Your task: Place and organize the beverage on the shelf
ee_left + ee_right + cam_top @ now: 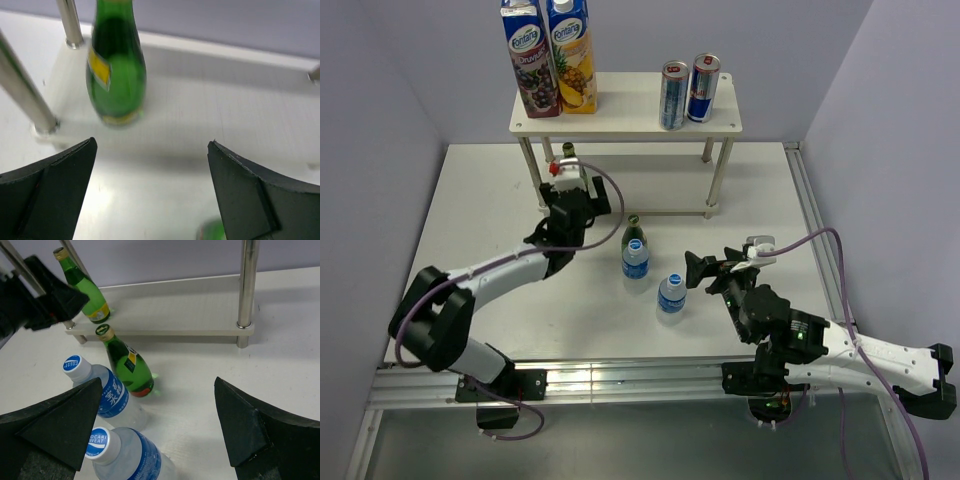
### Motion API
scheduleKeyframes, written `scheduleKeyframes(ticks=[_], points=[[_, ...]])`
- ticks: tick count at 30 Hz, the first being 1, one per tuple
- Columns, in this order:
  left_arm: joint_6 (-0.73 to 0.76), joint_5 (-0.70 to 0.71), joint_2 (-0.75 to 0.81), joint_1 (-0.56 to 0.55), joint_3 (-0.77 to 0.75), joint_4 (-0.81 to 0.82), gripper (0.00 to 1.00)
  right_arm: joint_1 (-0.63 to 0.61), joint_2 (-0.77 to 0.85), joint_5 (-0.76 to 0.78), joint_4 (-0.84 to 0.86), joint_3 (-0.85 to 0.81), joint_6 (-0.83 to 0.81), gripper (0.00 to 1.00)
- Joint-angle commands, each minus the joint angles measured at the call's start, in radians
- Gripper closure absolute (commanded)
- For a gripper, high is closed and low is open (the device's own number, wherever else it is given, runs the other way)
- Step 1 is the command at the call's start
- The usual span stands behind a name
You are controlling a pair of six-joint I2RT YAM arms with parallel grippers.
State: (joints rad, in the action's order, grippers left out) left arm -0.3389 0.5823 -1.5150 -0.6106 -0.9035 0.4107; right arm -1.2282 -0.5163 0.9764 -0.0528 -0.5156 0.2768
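I found the left tool point(152, 146) spread wide and holding nothing. Its jaws stood just short of the shelved green bottle point(116, 75), which was upright on the lower board point(210, 95) of the shelf point(620, 120), close to a corner post point(26, 92). I judged that corner position deliberate, since it left the rest of that board free for further bottles. The bottle's yellow label was too blurred to read. The right tool point(159, 385) was likewise spread and empty, well above the worktop point(490, 220) and facing the drinks not yet shelved. Nearest its jaws stood two water bottles point(107, 392); the blue cap of the nearer one read POCARI SWEAT, and the body label of the other carried characters I could not make out. Just behind them stood the loose green bottle point(129, 367), upright, with a yellow and red label I could not read. All three were on the worktop in front of the shelf, well placed for either arm. On the top board, two juice cartons point(548, 55) marked Fontana stood touching at the left end. Two cans point(688, 92) stood together at the right end, their lettering too small to read. Like appeared grouped with like.
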Motion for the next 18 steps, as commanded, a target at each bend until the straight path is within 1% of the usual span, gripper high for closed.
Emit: scheduleKeyframes(ticks=[1, 3, 7, 9, 14, 18], points=[[-0.07, 0.089, 0.11, -0.069, 0.098, -0.091, 0.01, -0.007, 0.018, 0.021, 0.018, 0.002, 0.013, 0.0], [-0.126, 0.114, 0.165, -0.116, 0.159, -0.111, 0.01, -0.007, 0.021, 0.021, 0.019, 0.003, 0.013, 0.0], [-0.198, 0.18, 0.216, -0.208, 0.227, -0.176, 0.01, -0.007, 0.024, 0.022, 0.015, 0.002, 0.016, 0.0], [-0.222, 0.185, 0.231, -0.244, 0.262, -0.199, 0.01, -0.005, 0.024, 0.022, 0.014, 0.002, 0.016, 0.0], [-0.27, 0.172, 0.234, -0.288, 0.314, -0.193, 0.01, -0.005, 0.025, 0.028, 0.014, 0.003, 0.016, 0.0], [-0.285, 0.154, 0.17, -0.325, 0.327, -0.127, 0.01, -0.007, 0.019, 0.028, 0.016, 0.003, 0.015, 0.0]])
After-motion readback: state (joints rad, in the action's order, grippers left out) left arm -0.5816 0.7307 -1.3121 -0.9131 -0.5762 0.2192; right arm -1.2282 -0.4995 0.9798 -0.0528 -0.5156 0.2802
